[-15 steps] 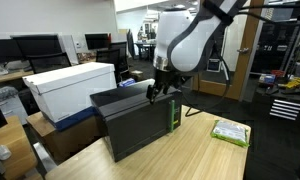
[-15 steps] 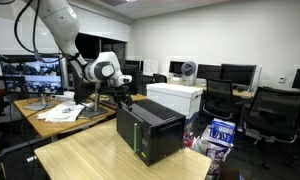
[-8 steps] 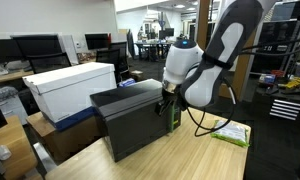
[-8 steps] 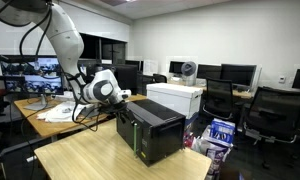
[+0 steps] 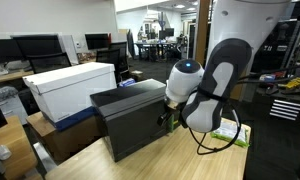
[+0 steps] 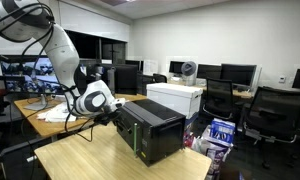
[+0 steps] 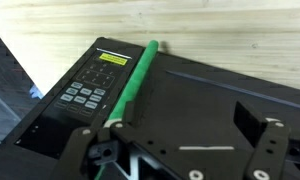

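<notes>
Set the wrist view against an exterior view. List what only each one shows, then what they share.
Only the wrist view: the keypad on the front of the black appliance, and the gap between the fingers of the open gripper. Only an exterior view: the white box, the monitors, the arm with its white body. Both: the black appliance, its green handle, the wooden table.
</notes>
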You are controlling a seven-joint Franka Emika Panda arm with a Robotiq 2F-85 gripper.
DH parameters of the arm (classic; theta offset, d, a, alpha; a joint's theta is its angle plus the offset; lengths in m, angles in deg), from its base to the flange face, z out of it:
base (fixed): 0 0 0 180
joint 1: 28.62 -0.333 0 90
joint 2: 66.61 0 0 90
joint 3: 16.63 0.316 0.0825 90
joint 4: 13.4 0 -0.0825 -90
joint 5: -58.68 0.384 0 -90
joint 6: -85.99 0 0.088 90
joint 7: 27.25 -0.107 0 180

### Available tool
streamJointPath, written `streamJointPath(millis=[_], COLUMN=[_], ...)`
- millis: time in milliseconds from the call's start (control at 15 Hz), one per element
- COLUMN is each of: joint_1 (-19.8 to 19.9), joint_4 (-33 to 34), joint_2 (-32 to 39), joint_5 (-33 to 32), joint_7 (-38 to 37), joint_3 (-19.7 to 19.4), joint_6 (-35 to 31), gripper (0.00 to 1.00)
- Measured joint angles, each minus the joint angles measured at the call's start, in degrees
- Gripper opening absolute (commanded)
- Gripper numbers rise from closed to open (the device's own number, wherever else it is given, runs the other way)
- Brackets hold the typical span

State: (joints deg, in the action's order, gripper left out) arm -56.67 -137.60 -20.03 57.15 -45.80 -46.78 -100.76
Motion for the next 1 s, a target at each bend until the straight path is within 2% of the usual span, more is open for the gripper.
streamJointPath(millis=[200, 467, 667, 867, 1000], joint_1=[-2.31, -2.41, -0.22, 3.92, 6.04], joint_4=[-0.44, -0.49, -0.29, 0.49, 2.82], joint_2=[3.19, 6.08, 7.22, 7.89, 8.37], joint_5=[5.17, 10.48, 12.83, 13.35, 13.43], joint_7=[0.57, 1.29, 2.16, 3.89, 5.06], joint_3=[-0.89, -0.52, 1.03, 4.02, 5.18], joint_6=[-2.6, -5.57, -8.82, -11.88, -11.57], gripper=[1.0, 1.0, 1.0, 1.0, 1.0])
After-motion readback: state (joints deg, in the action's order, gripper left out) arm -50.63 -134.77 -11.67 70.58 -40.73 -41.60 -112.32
